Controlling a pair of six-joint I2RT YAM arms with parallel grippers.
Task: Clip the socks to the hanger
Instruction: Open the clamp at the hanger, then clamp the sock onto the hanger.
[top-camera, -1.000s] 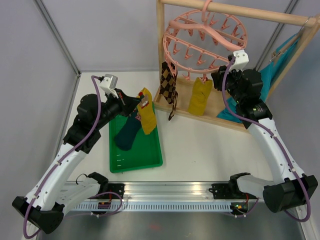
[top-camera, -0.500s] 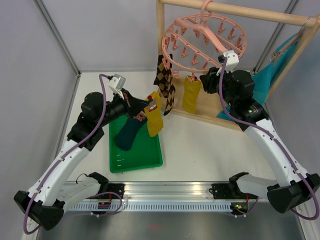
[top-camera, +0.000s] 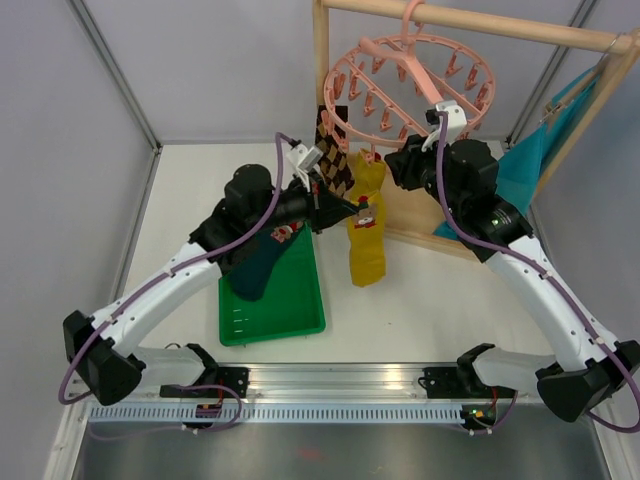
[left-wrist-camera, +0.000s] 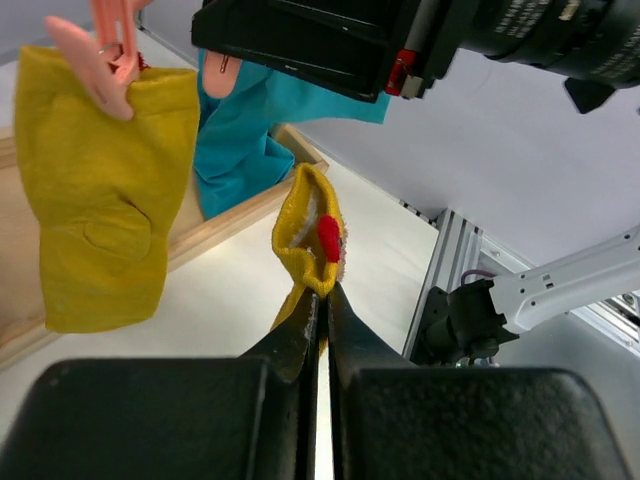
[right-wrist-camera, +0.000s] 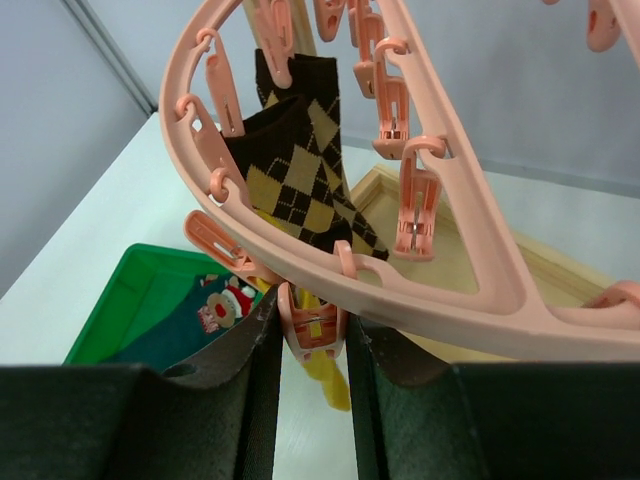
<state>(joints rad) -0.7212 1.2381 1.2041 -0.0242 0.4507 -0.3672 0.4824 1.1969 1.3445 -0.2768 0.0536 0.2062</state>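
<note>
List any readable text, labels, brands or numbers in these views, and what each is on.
No text is legible in any view.
green plastic tray: small pale marks near its front wall, too small to read.
dark teal sock: a red-and-white figure, which is a picture; no lettering can be made out on it.
</note>
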